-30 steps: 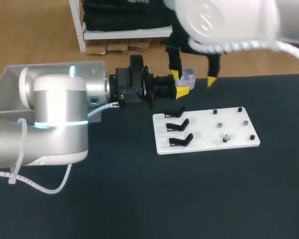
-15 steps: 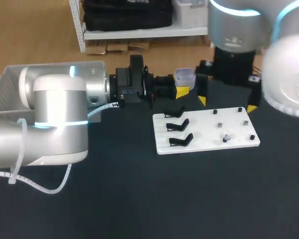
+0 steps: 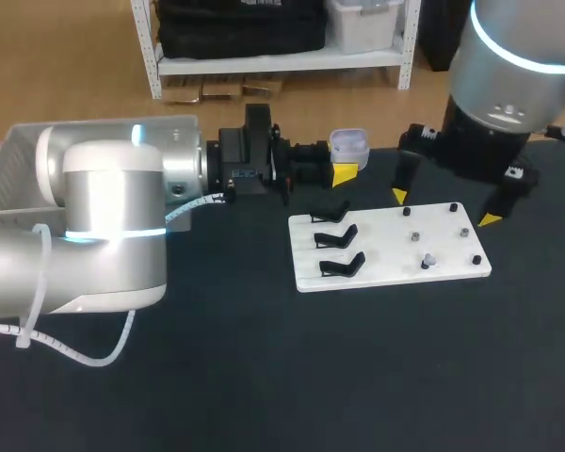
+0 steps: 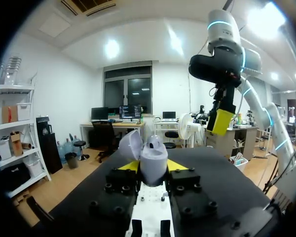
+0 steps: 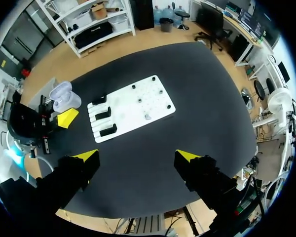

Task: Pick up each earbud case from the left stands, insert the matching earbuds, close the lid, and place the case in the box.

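Left jaws: pinched on both sides of the open earbud case [image 4: 153, 160]; the left gripper [image 4: 152, 167] holds it upright with the lid tipped back.
Right jaws: spread wide and empty; the right gripper [image 3: 444, 207] hangs over the peg end of the white board [image 3: 386, 268].
Just changed: a second ago the right gripper was at the case. It has since swung back to the board, while the left arm hasn't budged.
Meaning: probably one bud is in and it's returning for another. A small pale earbud [image 3: 428, 258] stands among the pegs.
Case: off the black stands [image 3: 337, 241], held beyond the board's far corner.
Box [image 3: 9, 160]: behind the left arm; the case isn't there yet.
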Motion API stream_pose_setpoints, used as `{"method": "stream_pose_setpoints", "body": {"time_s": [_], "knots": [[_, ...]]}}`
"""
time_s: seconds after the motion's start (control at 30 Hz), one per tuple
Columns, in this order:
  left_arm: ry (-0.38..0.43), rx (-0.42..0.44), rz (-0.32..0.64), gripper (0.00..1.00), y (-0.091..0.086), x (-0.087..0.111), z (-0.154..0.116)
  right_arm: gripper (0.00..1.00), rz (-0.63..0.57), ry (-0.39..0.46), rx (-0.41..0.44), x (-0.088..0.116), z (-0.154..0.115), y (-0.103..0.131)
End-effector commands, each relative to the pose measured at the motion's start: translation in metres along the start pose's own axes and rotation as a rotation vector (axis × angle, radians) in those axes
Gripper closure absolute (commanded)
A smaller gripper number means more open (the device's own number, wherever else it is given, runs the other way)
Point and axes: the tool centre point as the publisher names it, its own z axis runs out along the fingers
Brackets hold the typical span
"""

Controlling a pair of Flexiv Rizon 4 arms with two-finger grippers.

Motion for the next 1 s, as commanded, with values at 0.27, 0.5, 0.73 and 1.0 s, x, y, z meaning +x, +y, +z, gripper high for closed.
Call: {"method": "stream_pose_setpoints", "body": {"time_s": [0.27, 0.5, 0.73, 1.0], "knots": [[-0.009, -0.008, 0.005, 1.0, -0.001, 0.002, 0.001, 0.0, 0.041, -0.021, -0.106, 0.002, 0.053, -0.01], [-0.009, -0.008, 0.005, 1.0, -0.001, 0.002, 0.001, 0.0, 0.056, -0.004, -0.114, 0.005, 0.1, -0.023], [-0.009, -0.008, 0.005, 1.0, -0.001, 0.002, 0.001, 0.0, 0.037, 0.004, -0.093, 0.007, 0.139, -0.034], [-0.009, -0.008, 0.005, 1.0, -0.001, 0.002, 0.001, 0.06, 0.033, -0.002, -0.062, 0.0, 0.173, -0.035]]}}
